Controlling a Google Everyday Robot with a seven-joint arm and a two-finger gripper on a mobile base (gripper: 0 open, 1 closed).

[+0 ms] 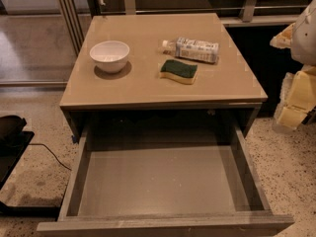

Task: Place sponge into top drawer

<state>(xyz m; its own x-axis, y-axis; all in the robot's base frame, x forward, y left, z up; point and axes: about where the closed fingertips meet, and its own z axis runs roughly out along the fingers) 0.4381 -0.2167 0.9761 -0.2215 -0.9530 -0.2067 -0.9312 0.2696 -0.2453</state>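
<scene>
The sponge (178, 71), dark green on top with a yellow base, lies flat on the tan cabinet top (148, 83), right of centre. The top drawer (160, 181) is pulled wide open below the front edge, and its grey bottom is bare. My gripper (292, 107) hangs at the right edge of the view, off the cabinet's right side, about level with its front edge. It is well to the right of the sponge and apart from it, and nothing shows in it.
A white bowl (109, 56) stands on the cabinet top at the left. A white-labelled plastic bottle (195, 49) lies on its side just behind the sponge. A black object with a cable (12, 132) sits on the speckled floor at the left. Railings stand behind the cabinet.
</scene>
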